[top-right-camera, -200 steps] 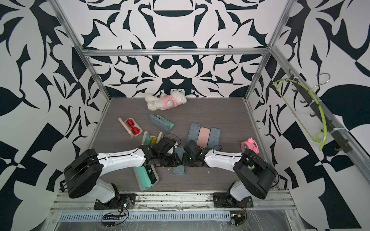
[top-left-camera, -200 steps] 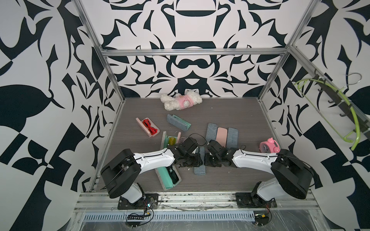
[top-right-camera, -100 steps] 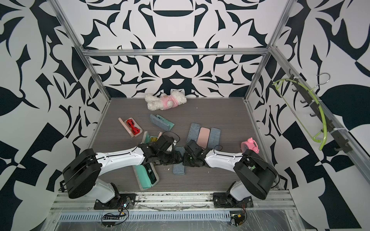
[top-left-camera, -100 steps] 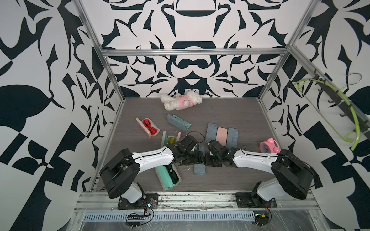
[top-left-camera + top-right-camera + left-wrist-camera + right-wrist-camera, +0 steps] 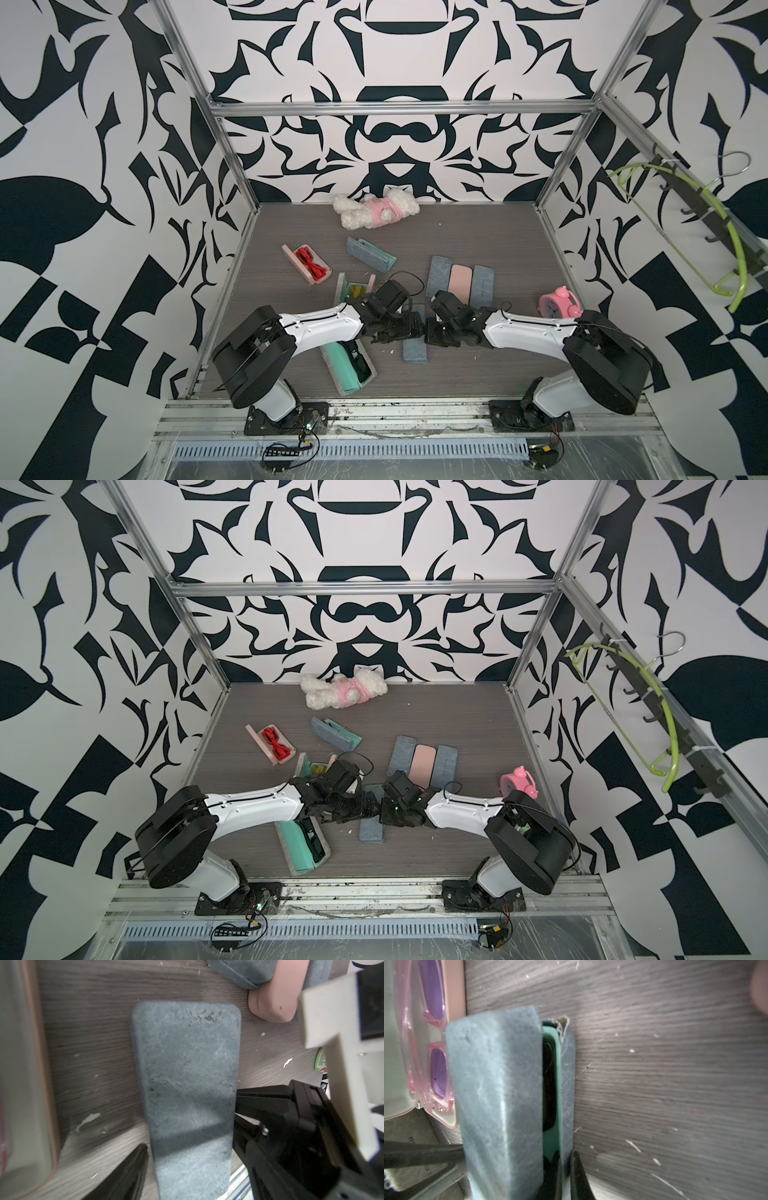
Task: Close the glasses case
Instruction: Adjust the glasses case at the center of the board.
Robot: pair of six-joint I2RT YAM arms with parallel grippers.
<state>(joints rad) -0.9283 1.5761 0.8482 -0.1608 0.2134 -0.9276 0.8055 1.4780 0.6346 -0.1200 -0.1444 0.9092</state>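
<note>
The grey-blue glasses case lies near the table's front middle, between my two grippers. In the left wrist view its felt lid faces the camera. My left gripper is open and straddles the case, one fingertip just clear of its side. In the right wrist view the lid is slightly ajar; the gap shows teal lining and dark glasses. My right gripper is shut on the case's thin lower wall.
An open teal case with dark glasses lies under the left arm. Behind it are an open case with yellow glasses and a pink case with red glasses. Three shut cases, a pink clock and a plush toy lie further back.
My left gripper's jaws have opened wide around the grey case. Both arms have hardly moved, and the right gripper keeps its hold.
</note>
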